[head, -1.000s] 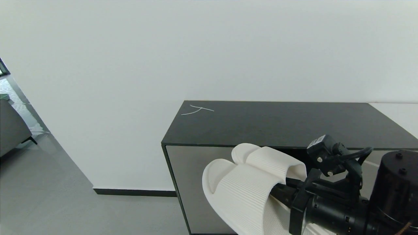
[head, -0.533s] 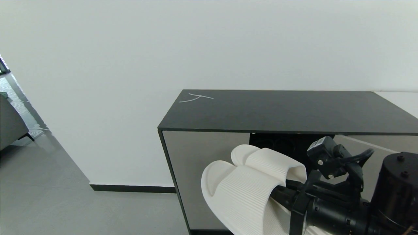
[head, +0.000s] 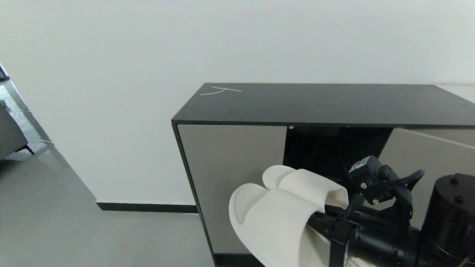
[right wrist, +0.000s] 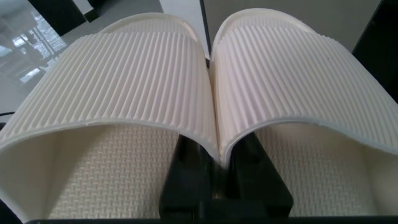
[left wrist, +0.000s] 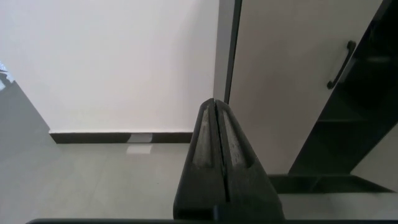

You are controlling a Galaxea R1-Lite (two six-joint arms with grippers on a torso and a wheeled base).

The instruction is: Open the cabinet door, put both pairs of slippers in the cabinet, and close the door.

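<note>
White wall (head: 111,74) behind black cabinet (head: 319,104), its inside dim; right gripper (right wrist: 217,174) pinches ribbed white slippers (head: 274,218); left gripper (left wrist: 214,134) closed, empty.

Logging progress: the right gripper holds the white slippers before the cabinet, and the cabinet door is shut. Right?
No: the door is open; the head view shows the dark inside of the cabinet. The right gripper does hold the white slippers before it.

— How is the white ribbed slipper pair (head: 282,211) held?
— Side by side, with the straps pinched together by the right pincer (right wrist: 219,174), before the cabinet (head: 319,102).
— And the cabinet?
— Black-topped, grey-fronted; its right door (head: 426,155) is swung open.
</note>
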